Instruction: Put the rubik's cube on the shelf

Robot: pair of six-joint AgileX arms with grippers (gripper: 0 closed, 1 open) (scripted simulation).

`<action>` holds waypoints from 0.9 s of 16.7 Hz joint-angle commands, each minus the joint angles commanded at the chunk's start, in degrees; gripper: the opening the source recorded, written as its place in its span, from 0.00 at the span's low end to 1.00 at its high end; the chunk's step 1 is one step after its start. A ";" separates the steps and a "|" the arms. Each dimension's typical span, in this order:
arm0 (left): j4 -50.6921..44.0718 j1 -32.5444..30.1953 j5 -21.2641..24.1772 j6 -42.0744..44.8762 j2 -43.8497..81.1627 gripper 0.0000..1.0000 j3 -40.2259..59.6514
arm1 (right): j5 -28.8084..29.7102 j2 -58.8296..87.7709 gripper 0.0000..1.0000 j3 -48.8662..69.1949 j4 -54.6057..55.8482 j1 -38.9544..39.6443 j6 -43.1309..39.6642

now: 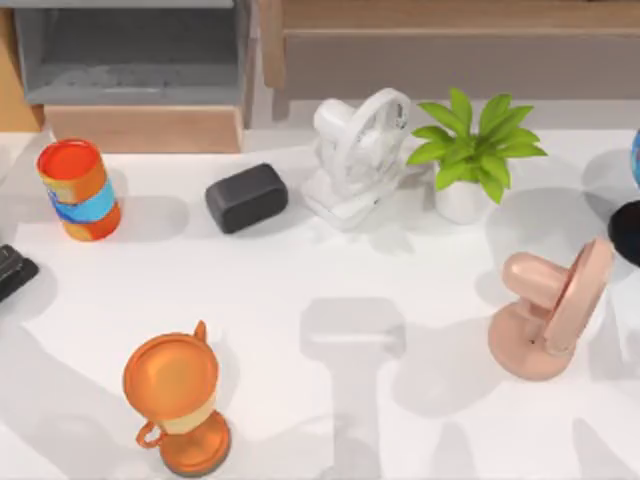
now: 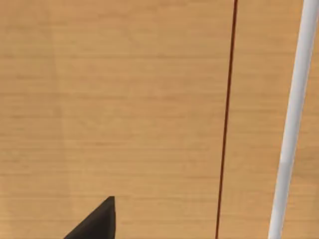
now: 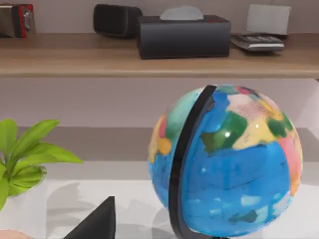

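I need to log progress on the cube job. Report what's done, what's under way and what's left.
Done: nothing confirmed; the shelf stretch in the right wrist view carries a black tissue box and a calculator, no coloured cube. In hand: the right gripper sits beside the globe, facing the shelf; the left gripper faces a wood panel. Left: setting the rubik's cube on the shelf.
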 joint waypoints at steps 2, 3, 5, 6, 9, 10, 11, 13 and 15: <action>0.00 0.00 0.00 0.00 0.00 1.00 0.00 | 0.00 0.00 1.00 0.00 0.00 0.00 0.00; -0.14 -0.31 -0.08 -0.08 -0.11 1.00 -0.24 | 0.00 0.00 1.00 0.00 0.00 0.00 0.00; -0.46 -0.38 -0.30 -0.03 0.22 1.00 0.64 | 0.00 0.00 1.00 0.00 0.00 0.00 0.00; -0.93 -0.53 -0.51 -0.02 0.69 1.00 1.63 | 0.00 0.00 1.00 0.00 0.00 0.00 0.00; -2.74 -1.19 -1.17 -0.03 2.42 1.00 5.18 | 0.00 0.00 1.00 0.00 0.00 0.00 0.00; -3.19 -1.36 -1.33 -0.04 2.84 1.00 6.06 | 0.00 0.00 1.00 0.00 0.00 0.00 0.00; -3.44 -1.45 -1.42 -0.05 3.05 1.00 6.53 | 0.00 0.00 1.00 0.00 0.00 0.00 0.00; -3.46 -1.46 -1.42 -0.05 3.07 1.00 6.56 | 0.00 0.00 1.00 0.00 0.00 0.00 0.00; -3.46 -1.46 -1.42 -0.05 3.07 0.92 6.56 | 0.00 0.00 1.00 0.00 0.00 0.00 0.00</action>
